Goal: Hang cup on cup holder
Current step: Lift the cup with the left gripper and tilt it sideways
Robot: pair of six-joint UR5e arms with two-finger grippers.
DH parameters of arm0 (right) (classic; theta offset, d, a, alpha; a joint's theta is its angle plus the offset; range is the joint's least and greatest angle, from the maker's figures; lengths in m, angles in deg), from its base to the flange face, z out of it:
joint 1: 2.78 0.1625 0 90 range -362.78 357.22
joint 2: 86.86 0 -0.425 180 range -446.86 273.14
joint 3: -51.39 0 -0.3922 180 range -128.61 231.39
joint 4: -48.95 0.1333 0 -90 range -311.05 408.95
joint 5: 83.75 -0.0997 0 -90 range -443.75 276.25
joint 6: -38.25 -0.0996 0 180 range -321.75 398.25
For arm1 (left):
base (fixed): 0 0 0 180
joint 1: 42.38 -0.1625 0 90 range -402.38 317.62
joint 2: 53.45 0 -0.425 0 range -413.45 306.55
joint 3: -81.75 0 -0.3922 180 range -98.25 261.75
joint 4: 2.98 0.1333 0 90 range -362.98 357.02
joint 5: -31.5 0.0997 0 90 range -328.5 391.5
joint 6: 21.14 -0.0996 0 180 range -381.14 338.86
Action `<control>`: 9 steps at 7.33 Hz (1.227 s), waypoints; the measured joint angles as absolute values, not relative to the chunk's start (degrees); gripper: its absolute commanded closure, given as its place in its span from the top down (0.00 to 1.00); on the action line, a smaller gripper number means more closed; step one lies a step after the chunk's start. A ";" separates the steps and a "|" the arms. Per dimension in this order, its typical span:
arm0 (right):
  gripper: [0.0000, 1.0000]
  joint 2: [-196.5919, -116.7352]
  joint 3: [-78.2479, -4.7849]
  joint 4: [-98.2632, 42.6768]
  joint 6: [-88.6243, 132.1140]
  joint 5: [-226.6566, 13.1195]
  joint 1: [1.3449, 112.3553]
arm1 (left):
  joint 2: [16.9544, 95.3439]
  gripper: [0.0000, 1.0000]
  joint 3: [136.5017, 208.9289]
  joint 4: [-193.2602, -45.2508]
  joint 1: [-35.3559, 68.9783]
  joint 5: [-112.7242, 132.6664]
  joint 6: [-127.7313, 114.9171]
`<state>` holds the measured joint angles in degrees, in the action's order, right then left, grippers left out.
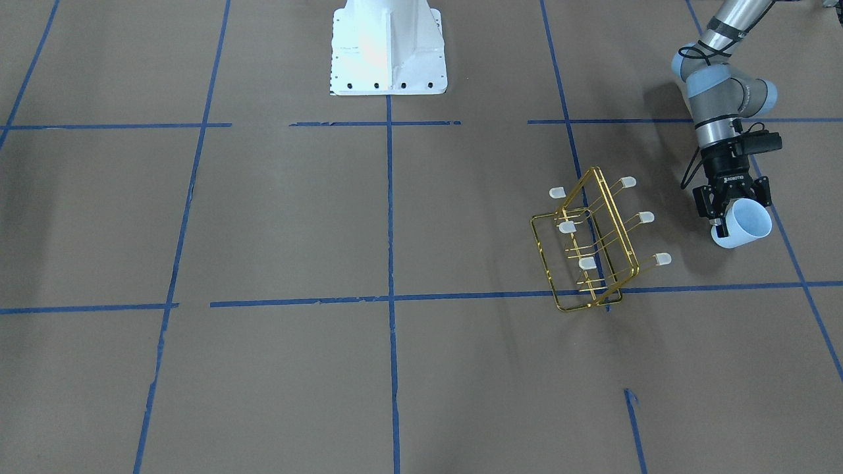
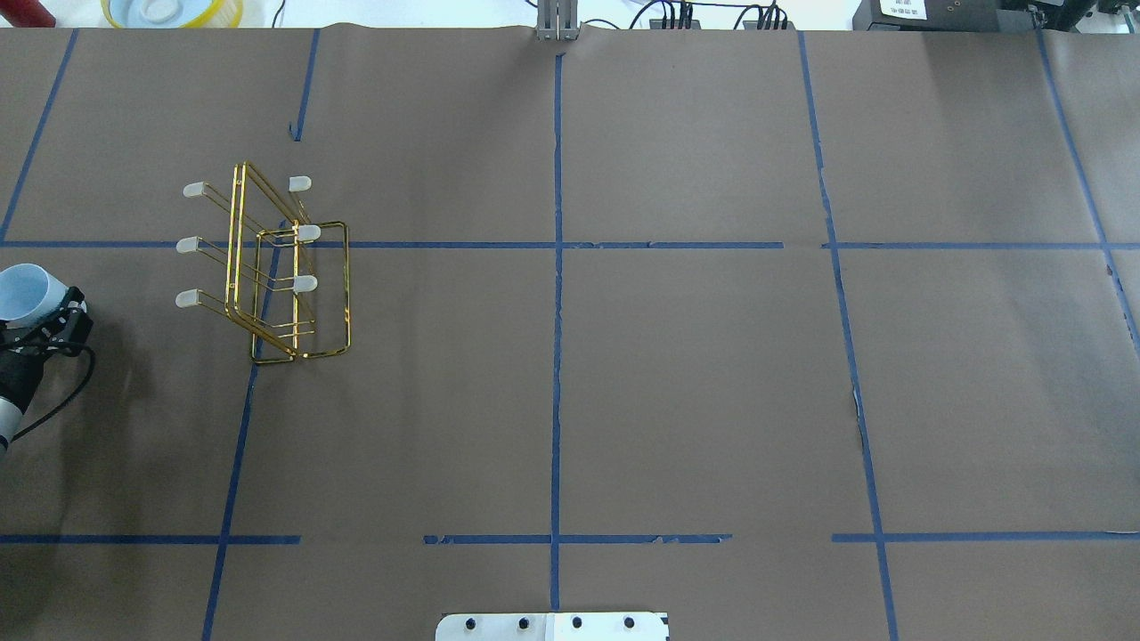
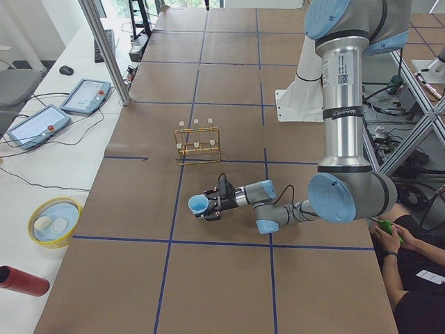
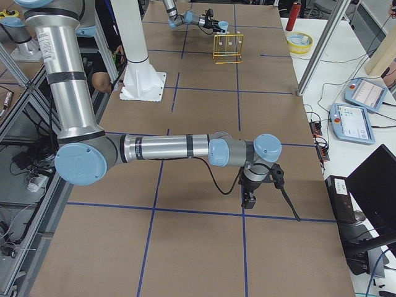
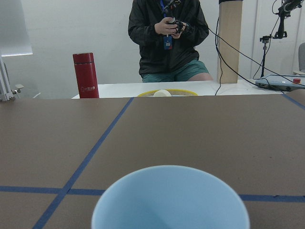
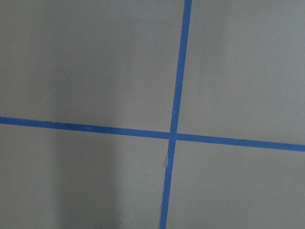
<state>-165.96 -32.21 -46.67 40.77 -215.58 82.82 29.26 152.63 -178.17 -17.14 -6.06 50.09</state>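
Observation:
The pale blue cup (image 1: 745,225) is on its side in my left gripper (image 1: 736,212), which is closing on it a little above the table. The cup's open mouth fills the bottom of the left wrist view (image 5: 170,202). The gold wire cup holder (image 1: 616,220) stands on the table beside it, prongs with whitish caps sticking out both ways and bearing nothing. In the overhead view the cup (image 2: 22,289) is left of the holder (image 2: 346,285), apart from it. My right gripper (image 4: 249,199) hangs low over the table far from both; I cannot tell whether it is open.
A yellow bowl (image 3: 54,221) and a red bottle (image 5: 86,75) stand on the white side table beyond the far edge. A person (image 5: 167,38) sits behind them. The white robot base (image 1: 388,49) is at the table's middle edge. Blue tape lines cross the brown surface.

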 measured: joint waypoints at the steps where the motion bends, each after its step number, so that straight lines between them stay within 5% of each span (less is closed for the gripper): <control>1: 1.00 -165.96 -32.20 -46.67 40.79 -215.58 82.82 | 29.69 0.53 152.84 -178.20 -16.02 -6.88 49.97; 9: 1.00 -165.96 -32.26 -46.67 40.79 -215.58 82.79 | 31.08 0.46 167.51 -178.01 -11.09 -9.75 9.44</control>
<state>-165.96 -32.26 -46.67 40.79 -215.58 82.79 31.08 167.51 -178.01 -11.09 -9.75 9.44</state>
